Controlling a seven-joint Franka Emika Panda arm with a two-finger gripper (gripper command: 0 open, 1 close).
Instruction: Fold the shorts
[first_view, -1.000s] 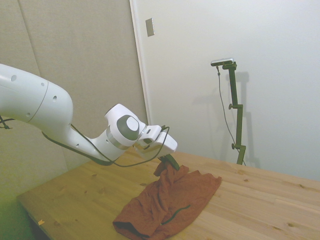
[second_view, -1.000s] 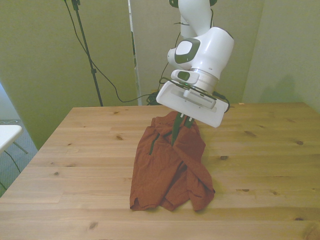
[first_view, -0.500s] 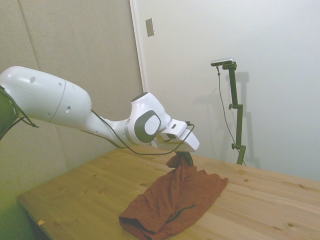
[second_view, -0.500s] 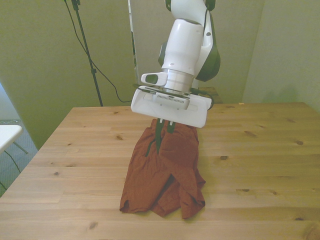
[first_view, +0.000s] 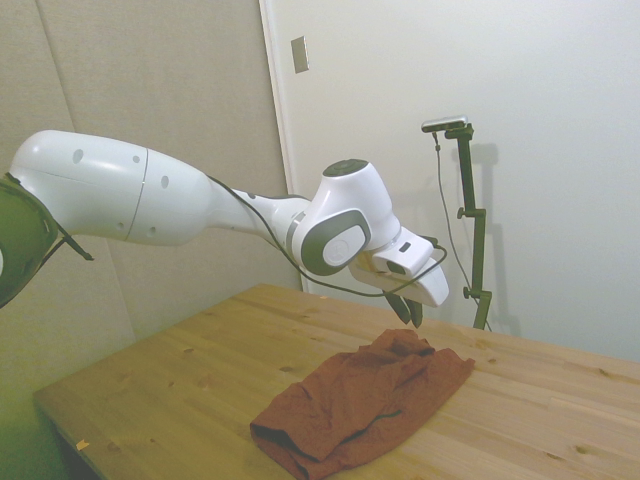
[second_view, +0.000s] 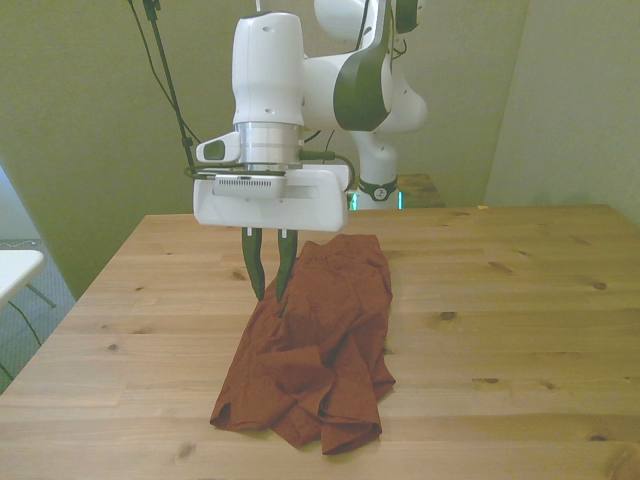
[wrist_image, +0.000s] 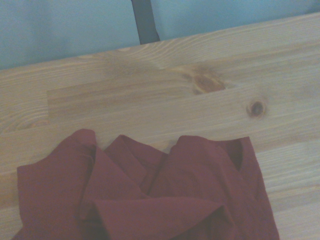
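The rust-brown shorts (first_view: 360, 400) lie crumpled in a loose heap on the wooden table (first_view: 180, 380), with folds bunched at the end under the arm. In the front view the shorts (second_view: 310, 350) run from near the far edge toward the near edge. My gripper (second_view: 269, 292) hangs just above the end of the shorts at the front view's left, fingers pointing down and slightly apart, with nothing between them. From the side, the gripper (first_view: 410, 318) stands clear above the cloth's raised fold. The wrist view shows the wrinkled shorts (wrist_image: 150, 205) on bare wood (wrist_image: 150, 100).
Bare tabletop (second_view: 500, 300) stretches to the front view's right of the cloth, with a narrower strip (second_view: 150, 320) at its left. The table's near edge runs just below the heap. A white object (second_view: 12, 272) sits off the table at the front view's far left.
The arm swung toward the front view's left, dragging the shorts along. The fingers have since let go of the cloth, which dropped from a lifted peak into a flatter heap.
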